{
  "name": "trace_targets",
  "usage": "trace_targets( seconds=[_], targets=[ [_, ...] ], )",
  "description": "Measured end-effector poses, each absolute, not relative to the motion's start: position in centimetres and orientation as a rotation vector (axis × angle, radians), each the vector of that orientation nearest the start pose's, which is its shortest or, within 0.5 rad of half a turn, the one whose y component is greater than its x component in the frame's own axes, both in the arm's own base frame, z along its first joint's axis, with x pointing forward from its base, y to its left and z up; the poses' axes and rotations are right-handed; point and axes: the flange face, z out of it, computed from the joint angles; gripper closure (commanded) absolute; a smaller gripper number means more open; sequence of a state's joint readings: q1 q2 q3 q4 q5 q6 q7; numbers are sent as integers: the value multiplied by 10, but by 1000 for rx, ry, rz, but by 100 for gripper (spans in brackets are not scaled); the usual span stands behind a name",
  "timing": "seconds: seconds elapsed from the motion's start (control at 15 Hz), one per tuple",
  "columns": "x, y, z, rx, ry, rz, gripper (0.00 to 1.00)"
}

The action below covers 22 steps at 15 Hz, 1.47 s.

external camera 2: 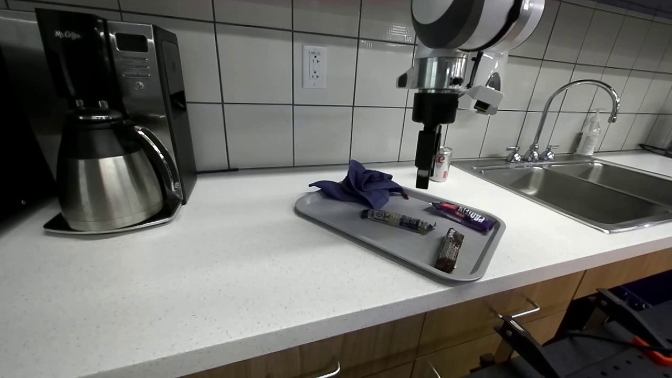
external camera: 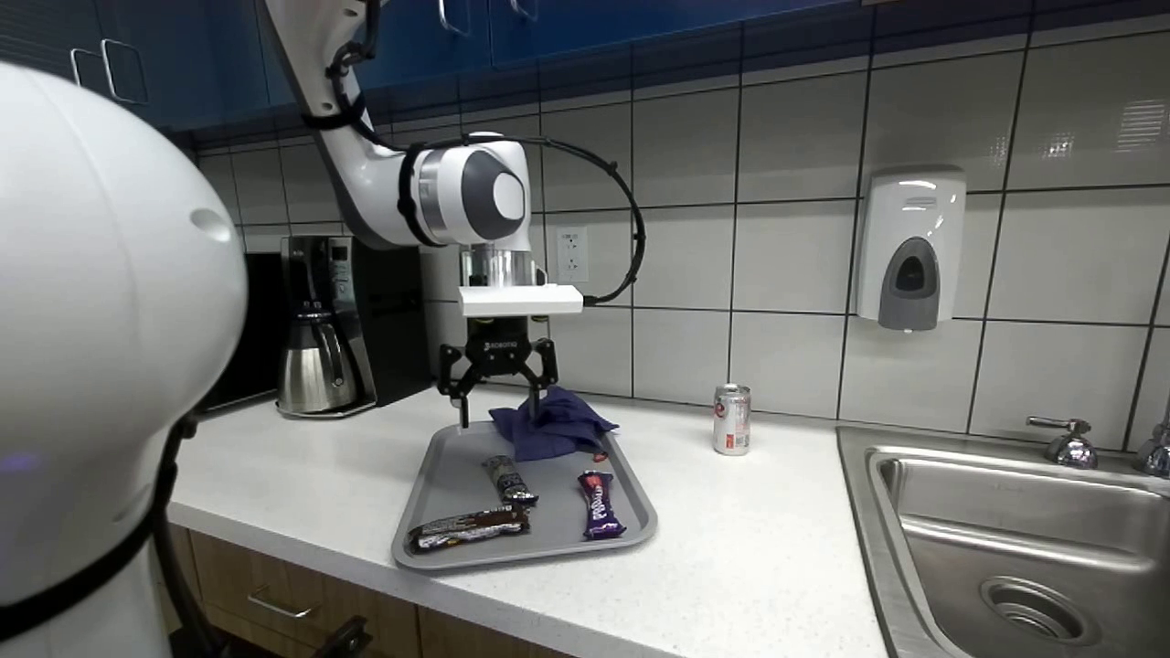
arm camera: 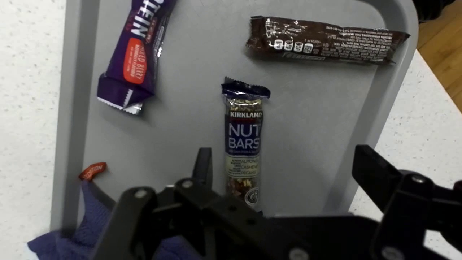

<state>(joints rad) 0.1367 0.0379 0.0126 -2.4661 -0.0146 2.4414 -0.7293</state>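
In the wrist view the gripper (arm camera: 282, 157) is hanging wide apart over the tray (arm camera: 180, 108), holding nothing. If lowered here, a finger (arm camera: 204, 162) could be pinning the off-centre nut bar (arm camera: 243, 137) or snagging the loose cloth (arm camera: 81, 234). From the gripper's middle, the nut bar is lying near ten o'clock, the cloth around eight, the brown bar (arm camera: 325, 41) toward one, the purple bar (arm camera: 131, 57) farther out at ten.

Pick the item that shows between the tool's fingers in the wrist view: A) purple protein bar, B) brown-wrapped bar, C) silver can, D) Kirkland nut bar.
D: the wrist view shows the Kirkland nut bar lying on the tray, framed between the fingers of the open tool.
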Motion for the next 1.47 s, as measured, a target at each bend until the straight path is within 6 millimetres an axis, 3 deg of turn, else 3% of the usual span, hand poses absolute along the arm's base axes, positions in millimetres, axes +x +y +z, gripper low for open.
trace_targets(
  seconds=[0.47,1.47],
  targets=[
    [474,88,247,-2789,-1388,137,0],
    [496,96,202,-2875,-1292,233,0]
  ],
)
